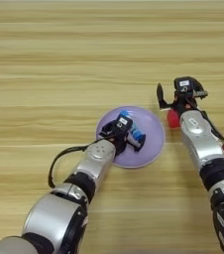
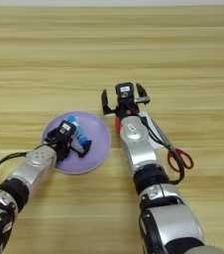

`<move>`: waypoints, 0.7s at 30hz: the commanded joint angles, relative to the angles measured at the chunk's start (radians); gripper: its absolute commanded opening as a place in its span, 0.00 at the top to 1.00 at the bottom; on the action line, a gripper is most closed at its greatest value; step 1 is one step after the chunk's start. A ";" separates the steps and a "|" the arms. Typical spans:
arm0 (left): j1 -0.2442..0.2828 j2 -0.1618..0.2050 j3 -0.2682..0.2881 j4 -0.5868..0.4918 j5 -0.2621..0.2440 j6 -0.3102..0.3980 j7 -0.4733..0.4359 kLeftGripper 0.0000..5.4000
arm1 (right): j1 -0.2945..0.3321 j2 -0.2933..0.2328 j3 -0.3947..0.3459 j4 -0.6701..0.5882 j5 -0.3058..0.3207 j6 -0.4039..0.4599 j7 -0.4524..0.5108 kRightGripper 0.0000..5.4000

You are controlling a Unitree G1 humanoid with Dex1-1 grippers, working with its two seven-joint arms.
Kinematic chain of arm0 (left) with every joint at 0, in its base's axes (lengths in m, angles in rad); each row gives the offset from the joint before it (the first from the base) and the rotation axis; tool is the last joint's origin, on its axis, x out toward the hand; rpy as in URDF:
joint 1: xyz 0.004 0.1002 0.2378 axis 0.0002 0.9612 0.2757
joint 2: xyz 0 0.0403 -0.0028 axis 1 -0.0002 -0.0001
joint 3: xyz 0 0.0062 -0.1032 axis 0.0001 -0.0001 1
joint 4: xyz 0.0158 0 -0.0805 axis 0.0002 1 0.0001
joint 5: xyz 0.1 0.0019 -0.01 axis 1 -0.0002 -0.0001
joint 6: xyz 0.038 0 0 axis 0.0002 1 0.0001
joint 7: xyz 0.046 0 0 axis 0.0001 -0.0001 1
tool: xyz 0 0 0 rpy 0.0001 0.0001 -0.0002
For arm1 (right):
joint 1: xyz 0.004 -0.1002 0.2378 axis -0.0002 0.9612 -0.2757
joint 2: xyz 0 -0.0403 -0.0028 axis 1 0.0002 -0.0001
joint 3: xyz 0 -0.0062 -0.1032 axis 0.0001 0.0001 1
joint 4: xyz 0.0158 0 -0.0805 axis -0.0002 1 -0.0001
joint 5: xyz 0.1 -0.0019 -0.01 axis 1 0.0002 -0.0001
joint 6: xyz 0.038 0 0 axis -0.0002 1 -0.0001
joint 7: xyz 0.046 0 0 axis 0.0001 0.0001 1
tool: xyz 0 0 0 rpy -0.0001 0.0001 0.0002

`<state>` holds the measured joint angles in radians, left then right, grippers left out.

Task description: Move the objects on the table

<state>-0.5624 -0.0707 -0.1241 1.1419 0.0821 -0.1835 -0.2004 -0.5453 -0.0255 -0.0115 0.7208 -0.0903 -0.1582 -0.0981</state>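
left jaws around cylinder in the plate, right jaws over the cube

landmark: purple plate (image 2: pixel 100 149). my left gripper (image 2: pixel 78 140) is over the plate's middle, fingers open around the blue-and-white cylinder (image 2: pixel 79 134); its long axis runs diagonally, far-left to near-right. my right gripper (image 2: pixel 126 100) hangs just right of the plate, fingers spread wide, the red cube (image 1: pixel 173 119) right under its wrist, mostly hidden. red-handled scissors (image 2: pixel 176 151) lie further right of the plate. table (image 1: pixel 59 59) beyond the plate is bare, so i judge there's room to move that way.
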 commanded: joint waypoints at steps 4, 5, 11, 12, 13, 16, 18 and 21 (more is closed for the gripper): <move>-0.017 -0.003 0.006 0.012 0.010 -0.012 0.006 0.00 | -0.010 0.000 -0.001 0.000 0.006 0.015 0.005 0.01; -0.020 -0.006 0.007 0.015 0.010 -0.013 0.006 0.00 | -0.010 0.000 -0.001 0.002 0.005 0.015 0.005 0.01; -0.023 -0.009 0.010 0.025 0.010 -0.015 0.010 0.00 | -0.012 -0.001 -0.002 0.009 0.005 0.011 0.005 0.01; -0.023 -0.008 0.011 0.026 0.010 -0.014 0.012 0.00 | -0.012 -0.001 -0.002 0.009 0.005 0.011 0.004 0.01; -0.023 -0.007 0.011 0.027 0.010 -0.014 0.011 0.00 | -0.012 -0.001 -0.002 0.009 0.005 0.011 0.004 0.01; -0.021 -0.005 0.011 0.026 0.012 -0.016 0.013 0.03 | -0.011 0.000 -0.001 0.008 0.004 0.010 0.003 0.00; -0.018 -0.003 0.011 0.022 0.012 -0.020 0.013 0.05 | -0.010 0.001 -0.001 0.008 0.004 0.010 0.002 0.00; -0.011 0.002 0.011 0.013 0.014 -0.029 0.014 0.12 | -0.012 0.002 0.000 0.009 0.003 0.010 0.000 0.00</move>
<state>-0.5687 -0.0722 -0.1184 1.1550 0.0870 -0.2034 -0.1935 -0.5453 -0.0258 -0.0115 0.7225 -0.0905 -0.1583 -0.0979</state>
